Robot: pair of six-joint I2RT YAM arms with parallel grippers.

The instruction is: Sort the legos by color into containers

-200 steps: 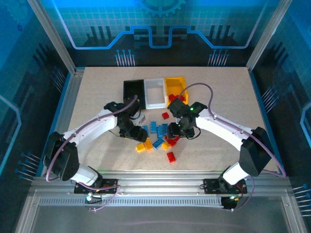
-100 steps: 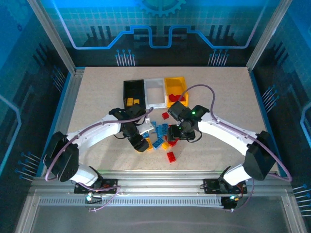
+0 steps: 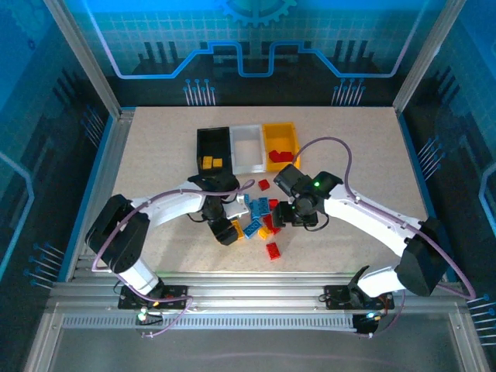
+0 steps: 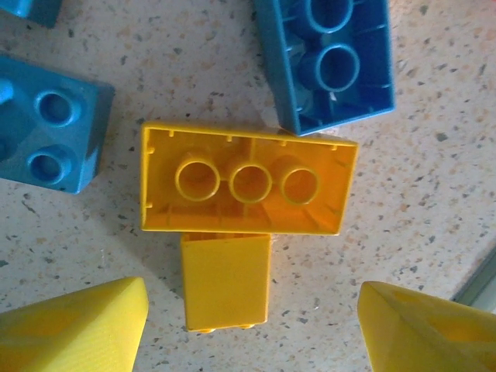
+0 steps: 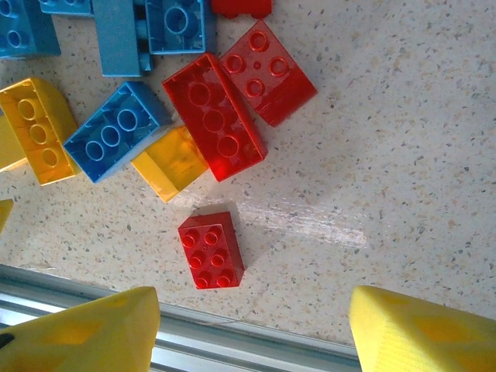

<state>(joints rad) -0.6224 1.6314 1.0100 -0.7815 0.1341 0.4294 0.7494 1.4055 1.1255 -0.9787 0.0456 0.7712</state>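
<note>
The legos [image 3: 260, 219] lie in a loose red, blue and yellow pile in mid-table, below the joined black [image 3: 211, 139], white [image 3: 247, 147] and orange-yellow [image 3: 280, 136] containers. My left gripper [image 4: 252, 333] hangs open over a small yellow brick [image 4: 226, 279] lying on its side, with a gap at each finger. That brick touches an upturned long yellow brick [image 4: 248, 182]. My right gripper [image 5: 252, 333] is open above bare table, just past a small red brick [image 5: 211, 249]. In the top view the left gripper [image 3: 225, 231] and right gripper [image 3: 283, 217] flank the pile.
Upturned blue bricks [image 4: 325, 54] lie beyond the yellow ones. A long red brick [image 5: 215, 116] and a yellow brick [image 5: 170, 163] crowd together. Yellow bricks [image 3: 211, 162] sit in the black bin, red ones [image 3: 279, 157] in the orange-yellow bin. An aluminium rail [image 5: 232, 341] borders the near edge.
My left gripper has turned and come down at the front left of the pile. The right gripper has shifted slightly toward the near edge.
</note>
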